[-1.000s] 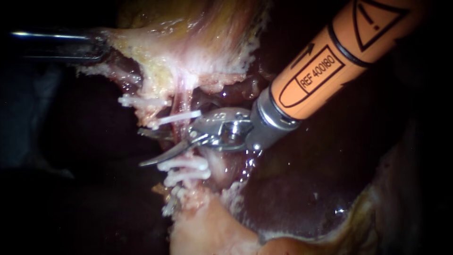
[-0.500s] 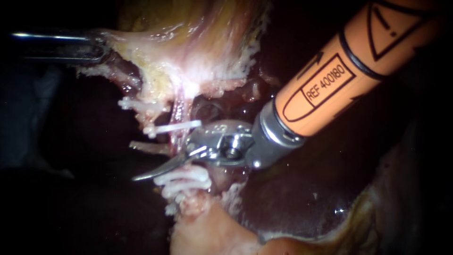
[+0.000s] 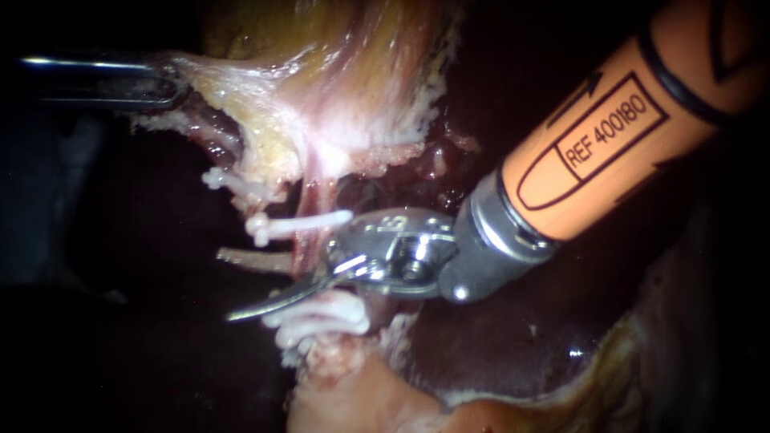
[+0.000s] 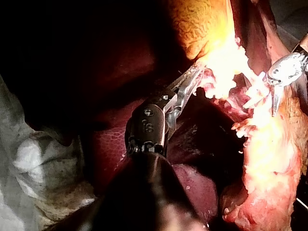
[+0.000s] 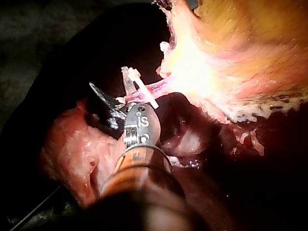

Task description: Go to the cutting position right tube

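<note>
The right instrument has its two curved blades parted by a moderate gap. The pink tube runs upright between them, near the hinge (whether either blade actually presses on it I cannot tell). The upper blade sits just under a white clip that crosses the tube. The lower blade lies along the top of the stacked lower clips, so the blades have little room on either side. Beyond the blade tips there is only dark open space, and the liver lies under the metal wrist. The left instrument has its jaws closed on the edge of the pale tissue above the tube. The right shaft's orange sleeve carries black printing.
</note>
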{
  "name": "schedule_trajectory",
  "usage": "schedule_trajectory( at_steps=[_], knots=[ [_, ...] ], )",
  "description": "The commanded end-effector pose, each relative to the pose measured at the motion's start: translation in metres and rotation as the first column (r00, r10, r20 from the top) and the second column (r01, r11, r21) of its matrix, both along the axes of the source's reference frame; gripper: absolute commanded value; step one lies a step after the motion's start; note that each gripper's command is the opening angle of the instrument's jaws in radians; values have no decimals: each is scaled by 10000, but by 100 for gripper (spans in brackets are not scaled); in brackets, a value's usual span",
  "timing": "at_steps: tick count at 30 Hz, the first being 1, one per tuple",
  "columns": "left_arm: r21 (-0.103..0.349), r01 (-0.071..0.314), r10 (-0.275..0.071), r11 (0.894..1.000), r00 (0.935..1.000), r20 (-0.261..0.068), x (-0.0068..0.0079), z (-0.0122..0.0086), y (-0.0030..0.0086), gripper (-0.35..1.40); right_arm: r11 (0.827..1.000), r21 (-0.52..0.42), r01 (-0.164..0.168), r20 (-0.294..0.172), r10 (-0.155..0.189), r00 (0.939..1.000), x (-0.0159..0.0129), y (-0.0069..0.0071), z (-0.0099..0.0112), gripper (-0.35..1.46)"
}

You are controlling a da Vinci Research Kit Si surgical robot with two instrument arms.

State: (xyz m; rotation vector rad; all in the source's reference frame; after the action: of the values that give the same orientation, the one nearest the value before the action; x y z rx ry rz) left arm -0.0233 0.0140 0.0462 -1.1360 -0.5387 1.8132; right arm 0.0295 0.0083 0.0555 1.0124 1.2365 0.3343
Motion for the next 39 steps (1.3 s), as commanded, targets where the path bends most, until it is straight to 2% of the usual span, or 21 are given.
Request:
schedule_trajectory(
  at_steps=[1, 20, 21, 22, 23, 24, 26, 30, 39],
  knots=[
    [0, -2, 2, 10000, 10000, 3, 0, 0, 0, -35, 10000, -2, 10, 8, -10, 10000, -1, 0, 1, 131],
    [-4, -3, 3, 10000, 10000, 3, 0, 1, 0, -35, 10000, 51, -5, 45, 5, 10000, 1, 1, 3, 124],
    [-4, -3, 3, 10000, 10000, 3, 0, 1, 0, -35, 9999, 106, -5, 73, 5, 10000, 1, 2, 3, 111],
    [-4, -3, 3, 10000, 10000, 3, 0, 1, 0, -35, 9991, 432, 39, 210, -48, 9998, -1, 3, 3, 67],
    [-4, -3, 3, 10000, 10000, 3, 0, 1, 0, -35, 9954, 959, 39, 472, -85, 9989, -5, 5, 4, -1],
    [-4, -3, 3, 10000, 10000, 3, 0, 1, 0, -35, 9931, 1169, -25, 609, -47, 9981, -4, 8, 6, -35],
    [-4, 0, 0, 10000, 10000, 1, 0, 1, 0, -35, 9926, 1211, -90, 666, 9, 9978, 0, 14, 13, -35],
    [-4, 0, 0, 10000, 10000, 1, 0, 1, 0, -35, 9931, 1166, -109, 657, 32, 9978, 2, 13, 26, -35],
    [-4, -1, 1, 10000, 10000, 2, 0, 1, 0, -35, 9931, 1164, -124, 663, 47, 9978, 0, 13, 24, -35]
  ],
)
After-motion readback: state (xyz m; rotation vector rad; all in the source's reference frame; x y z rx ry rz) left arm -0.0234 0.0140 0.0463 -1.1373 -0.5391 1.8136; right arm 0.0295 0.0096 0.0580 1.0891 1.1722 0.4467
